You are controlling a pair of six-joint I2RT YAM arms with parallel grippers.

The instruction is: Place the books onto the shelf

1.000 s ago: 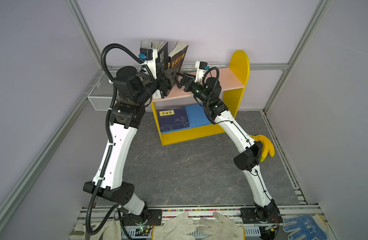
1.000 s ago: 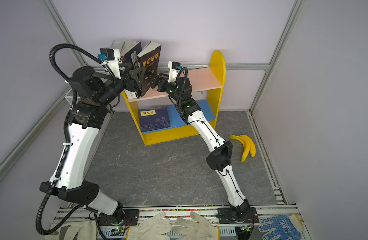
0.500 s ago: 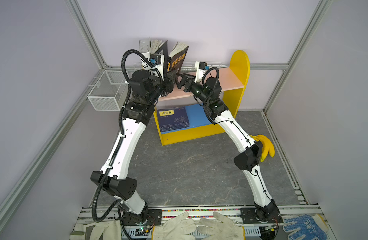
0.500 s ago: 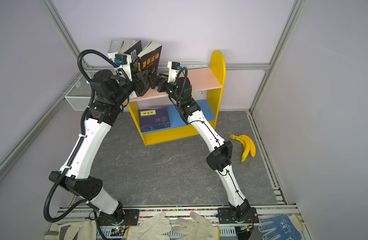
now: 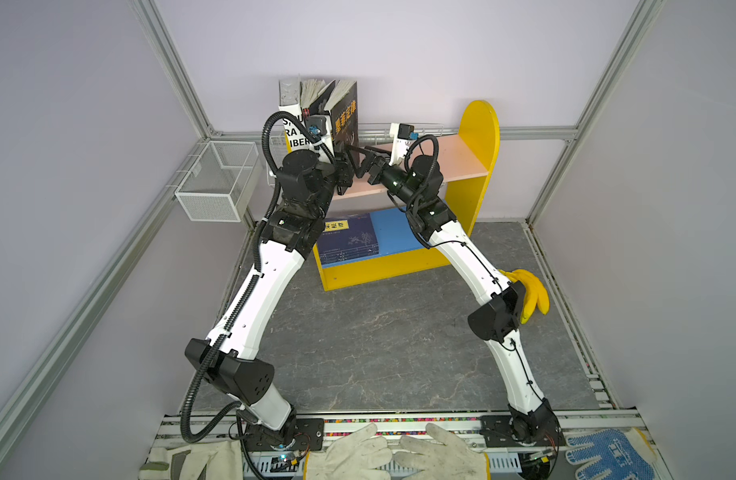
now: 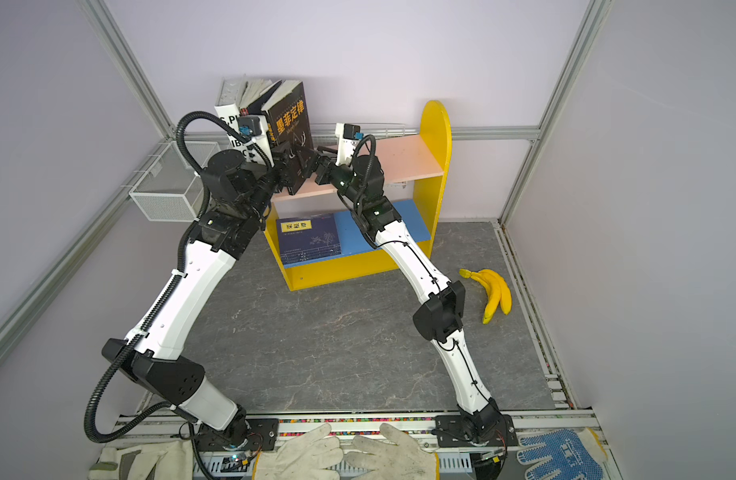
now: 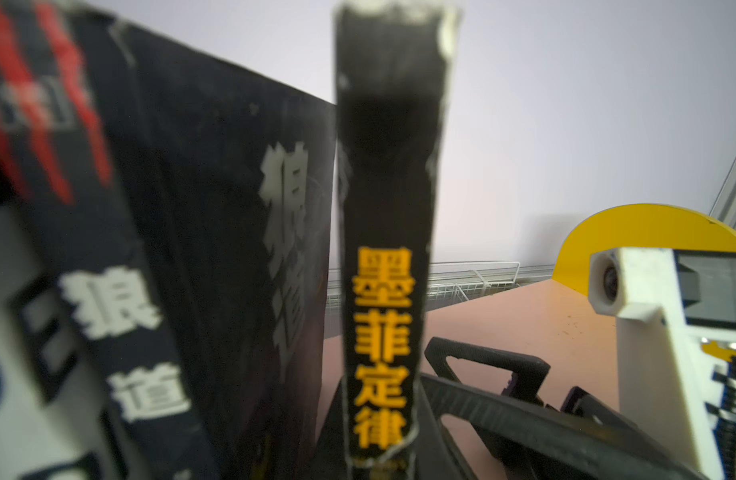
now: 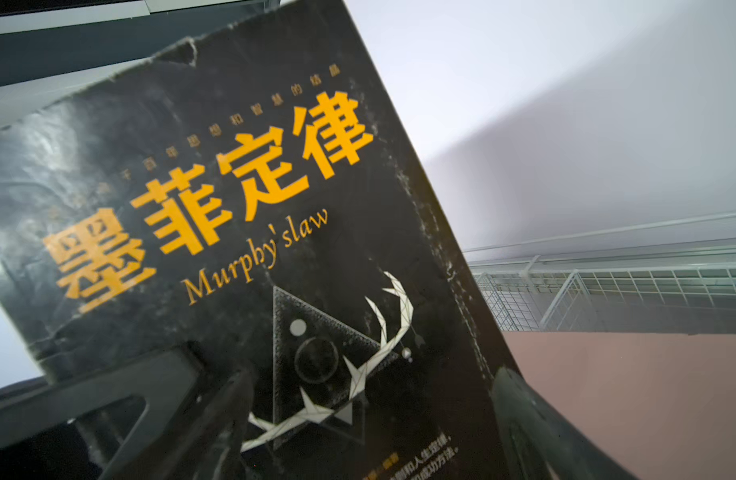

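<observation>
Top views both: nearest the lens, along the btm edge, work gloves (image 5: 399,453) lie idle, not part of the job. Mid-right of frame, bananas (image 6: 493,293) sit on the floor mat (image 6: 337,332), also irrelevant.

Further in, ctr frame, is the shelf (image 5: 480,137). A flat stack of navy books (image 5: 349,239) lies on the left half of the blue lower board (image 5: 399,230). Above it, at the left end of the pink upper board (image 5: 457,160), three bks stand: white book (image 5: 294,135), a black book w/ pale title (image 7: 191,249), and the black Murphy's Law book (image 5: 345,120), upright but w/ pages fanning at the top. So every bk seems to be on the shelf already; step in hand = steadying that last one.

L gripper (image 5: 343,176) is at the spine's lower end. In the left wrist view dark shapes hug both sides of the spine, so it reads as clamped on it, tho blurred. R gripper (image 5: 362,160) is spread wide, grasping nothing. Right wrist view has one finger (image 8: 121,399) across the cover's lower left, the other (image 8: 524,424) past the cover's edge; touching or just off, can't tell.

Next move, as I judge it: press the bk flush to its neighbour, let go gently, back both arms out w/o tipping it. Farthest, upper left, a mesh basket (image 5: 216,183), unused
</observation>
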